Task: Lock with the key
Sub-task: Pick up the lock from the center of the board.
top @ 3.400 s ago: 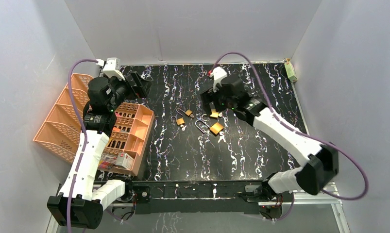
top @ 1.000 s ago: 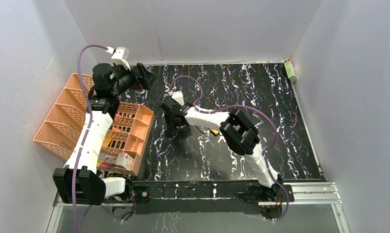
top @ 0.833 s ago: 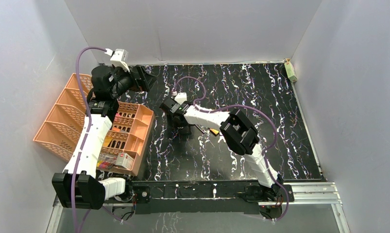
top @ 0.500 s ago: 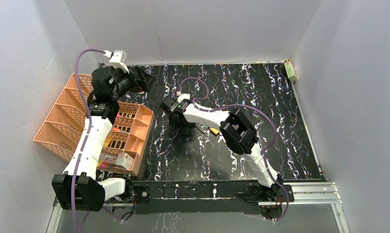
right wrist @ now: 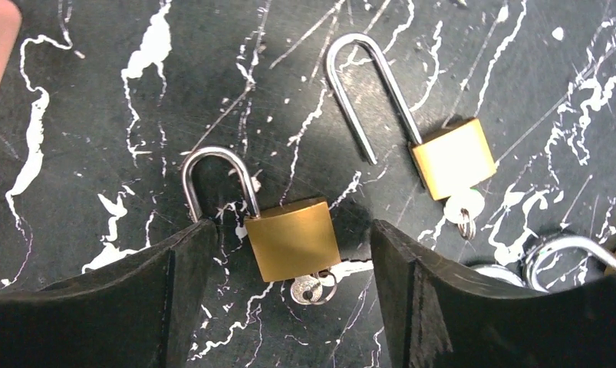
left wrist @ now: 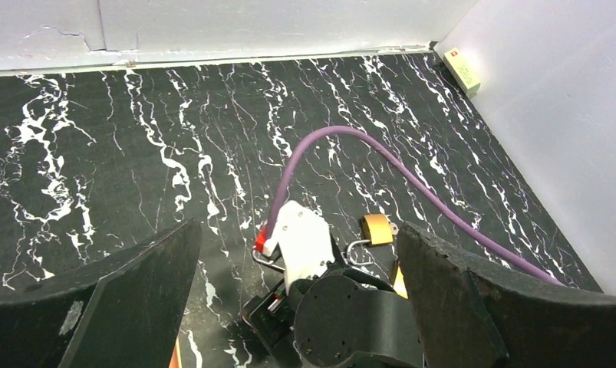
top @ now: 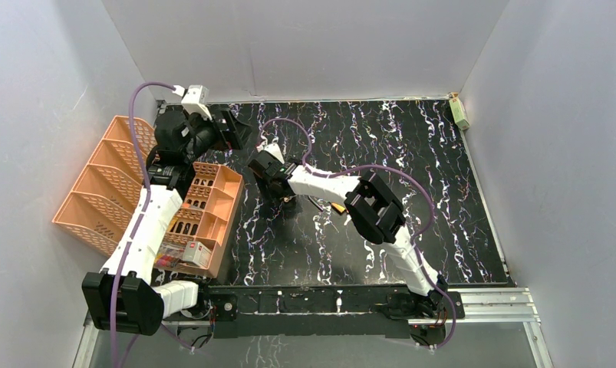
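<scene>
In the right wrist view a brass padlock (right wrist: pixel 293 239) lies on the black marble table between my open right gripper (right wrist: pixel 293 230) fingers. Its shackle is swung out to the left and a key (right wrist: pixel 308 290) with a ring sits in its bottom. A second brass padlock (right wrist: pixel 452 157) with an open shackle and key lies to the right. My right gripper (top: pixel 270 178) hovers low over them. My left gripper (top: pixel 232 130) is open and empty, held high at the back left. It looks down on the right wrist (left wrist: pixel 308 253) and one padlock (left wrist: pixel 377 228).
Orange divided baskets (top: pixel 97 184) stand along the left edge, with a small box (top: pixel 199 253) at their near end. A pale green object (top: pixel 460 112) lies in the far right corner. Another shackle (right wrist: pixel 565 247) shows at the right wrist view's lower right. The right arm's purple cable (top: pixel 289 126) loops above the table.
The right arm has swung from the table's middle right over to the left padlocks and lowered there. In the last second it edged left, and the left gripper shifted slightly right.
</scene>
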`<state>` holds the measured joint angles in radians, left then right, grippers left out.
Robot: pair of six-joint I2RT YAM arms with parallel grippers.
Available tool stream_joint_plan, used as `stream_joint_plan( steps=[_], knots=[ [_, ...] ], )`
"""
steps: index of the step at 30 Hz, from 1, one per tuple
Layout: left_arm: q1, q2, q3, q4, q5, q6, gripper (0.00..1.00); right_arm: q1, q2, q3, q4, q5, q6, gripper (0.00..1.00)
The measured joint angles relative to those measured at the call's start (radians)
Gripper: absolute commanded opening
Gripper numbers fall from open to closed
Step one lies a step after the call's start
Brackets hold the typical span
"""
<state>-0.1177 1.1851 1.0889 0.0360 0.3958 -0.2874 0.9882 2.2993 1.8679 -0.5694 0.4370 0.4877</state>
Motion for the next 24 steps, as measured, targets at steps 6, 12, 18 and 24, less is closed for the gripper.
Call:
stream_joint_plan(
  steps=[6,12,18,24],
  knots=[
    [-0.032,-0.001,0.0,-0.01,-0.026,0.008,0.98,0.0,-0.005,-0.028,0.075,-0.045,-0.098,0.59],
    [-0.035,-0.001,0.0,-0.027,-0.048,0.015,0.98,0.0,-0.02,-0.071,0.137,-0.083,-0.101,0.46],
    [-0.035,-0.001,0.007,-0.06,-0.056,0.013,0.98,-0.006,-0.076,-0.182,0.229,-0.1,-0.085,0.0],
    [-0.038,-0.001,0.021,-0.075,-0.053,-0.005,0.94,-0.018,-0.203,-0.402,0.396,-0.268,-0.145,0.0]
  ],
)
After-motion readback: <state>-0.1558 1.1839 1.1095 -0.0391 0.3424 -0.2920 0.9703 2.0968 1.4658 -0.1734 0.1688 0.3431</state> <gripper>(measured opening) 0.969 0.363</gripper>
